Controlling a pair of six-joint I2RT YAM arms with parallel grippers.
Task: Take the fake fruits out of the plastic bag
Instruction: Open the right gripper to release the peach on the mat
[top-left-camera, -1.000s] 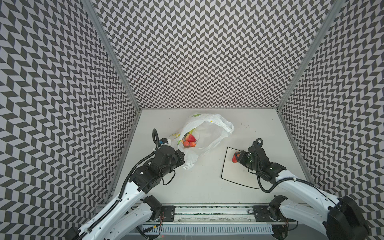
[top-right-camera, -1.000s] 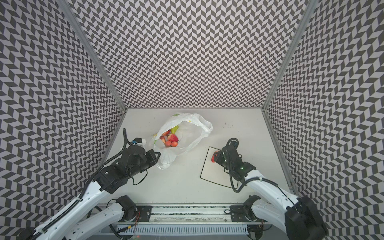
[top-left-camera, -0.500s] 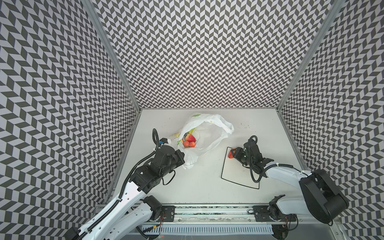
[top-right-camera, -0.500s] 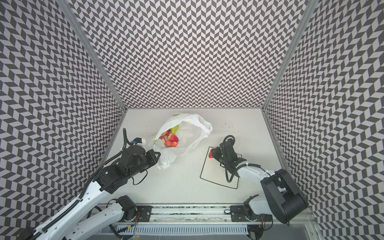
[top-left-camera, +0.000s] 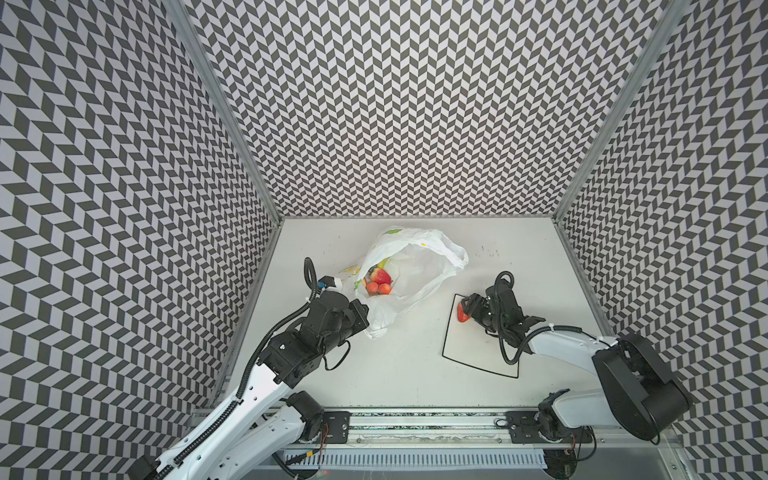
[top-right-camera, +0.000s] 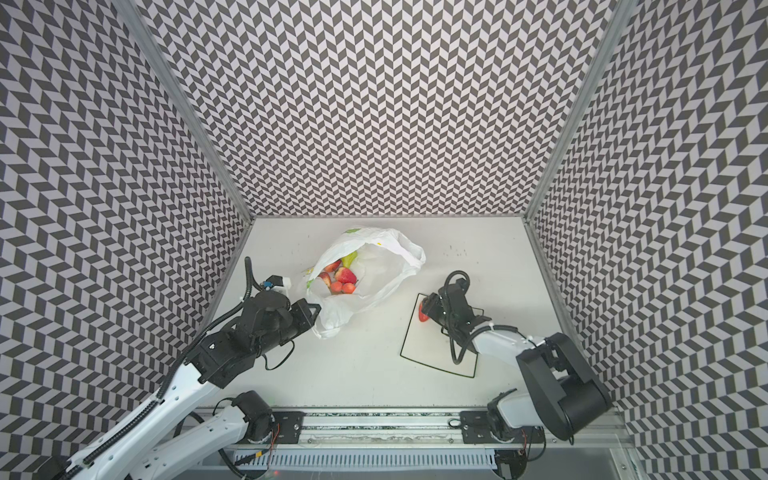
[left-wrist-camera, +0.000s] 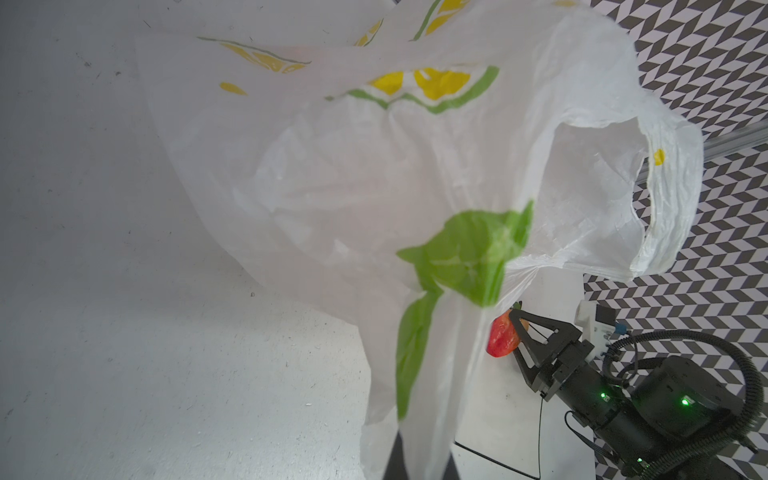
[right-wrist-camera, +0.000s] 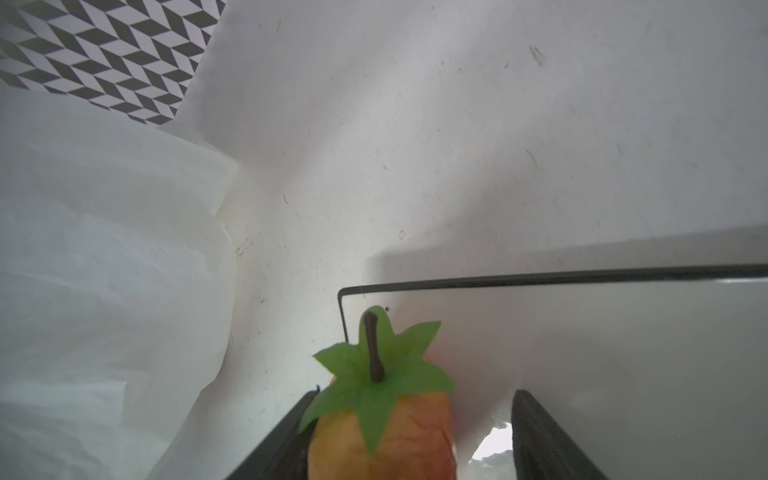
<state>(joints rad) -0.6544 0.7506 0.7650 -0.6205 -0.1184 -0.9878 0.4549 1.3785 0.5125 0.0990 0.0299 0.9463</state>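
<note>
The plastic bag (top-left-camera: 419, 259) (top-right-camera: 376, 257) lies open at the back middle of the table, and several fake fruits (top-left-camera: 380, 282) (top-right-camera: 341, 280) show red, orange and green in its mouth. My left gripper (top-left-camera: 365, 316) (top-right-camera: 315, 311) (left-wrist-camera: 419, 465) is shut on the plastic bag's near edge (left-wrist-camera: 395, 166). My right gripper (top-left-camera: 467, 309) (top-right-camera: 429, 309) (right-wrist-camera: 415, 395) is open over the plate's far left corner. A red strawberry with a green cap (top-left-camera: 462, 313) (top-right-camera: 423, 312) (left-wrist-camera: 502, 338) (right-wrist-camera: 382, 436) sits between its fingers, against one and apart from the other.
A square white plate with a black rim (top-left-camera: 473, 353) (top-right-camera: 436, 351) (right-wrist-camera: 582, 353) lies right of the bag. The bag's side (right-wrist-camera: 104, 270) bulges close to the right gripper. Patterned walls close the table in on the left, back and right.
My right gripper has swung the strawberry toward the plate's far left corner and its jaws have opened around it. The left gripper and bag have not moved.
</note>
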